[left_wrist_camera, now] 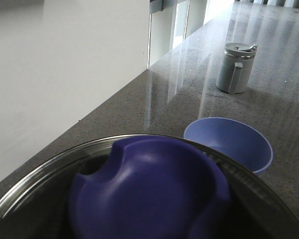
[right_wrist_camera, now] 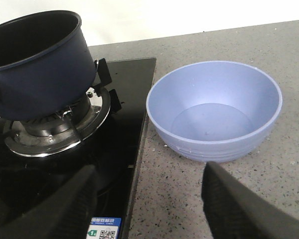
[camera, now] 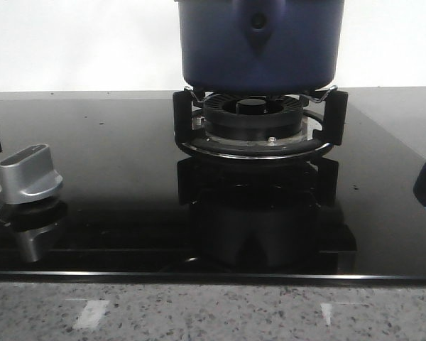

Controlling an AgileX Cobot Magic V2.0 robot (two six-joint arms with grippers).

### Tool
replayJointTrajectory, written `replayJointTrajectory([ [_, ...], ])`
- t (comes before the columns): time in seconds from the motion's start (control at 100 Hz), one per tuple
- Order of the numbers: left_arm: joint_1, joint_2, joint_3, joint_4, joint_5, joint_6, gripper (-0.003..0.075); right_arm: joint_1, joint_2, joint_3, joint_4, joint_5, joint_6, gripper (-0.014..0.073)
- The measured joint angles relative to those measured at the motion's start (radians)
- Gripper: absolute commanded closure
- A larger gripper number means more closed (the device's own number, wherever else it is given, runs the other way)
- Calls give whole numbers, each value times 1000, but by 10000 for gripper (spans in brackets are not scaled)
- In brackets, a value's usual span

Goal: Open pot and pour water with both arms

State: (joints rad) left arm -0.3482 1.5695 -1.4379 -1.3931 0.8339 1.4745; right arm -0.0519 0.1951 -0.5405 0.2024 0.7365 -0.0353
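The dark navy pot (camera: 259, 42) stands on the gas burner (camera: 255, 124). In the right wrist view the pot (right_wrist_camera: 37, 69) has no lid and its inside looks dark. The glass lid's metal rim (left_wrist_camera: 40, 174) and purple-blue knob (left_wrist_camera: 149, 194) fill the left wrist view, held up above the counter. My left gripper's fingers are hidden behind the knob. My right gripper (right_wrist_camera: 147, 199) is open and empty, over the cooktop's right edge, a short way from the light blue bowl (right_wrist_camera: 214, 109).
The black glass cooktop (camera: 113, 213) carries a silver control knob (camera: 30, 174) at the front left. The blue bowl (left_wrist_camera: 229, 142) sits on the speckled counter (right_wrist_camera: 289, 164) to the right of the stove. A grey lidded mug (left_wrist_camera: 235, 67) stands farther along the counter.
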Motion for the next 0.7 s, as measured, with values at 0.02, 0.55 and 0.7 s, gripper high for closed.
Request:
replayJointTrajectory([
  [0.02,6,-8,2,3,4,-1,362,0,0,0,0,0,0,181],
  [0.55,121,-267,339,-72,-19,83,362,0,238,-208,-1,134,180,181],
  [0.7,123,-305,348,-94,-23,89,362,0,428,-420,-103,267,251,181],
])
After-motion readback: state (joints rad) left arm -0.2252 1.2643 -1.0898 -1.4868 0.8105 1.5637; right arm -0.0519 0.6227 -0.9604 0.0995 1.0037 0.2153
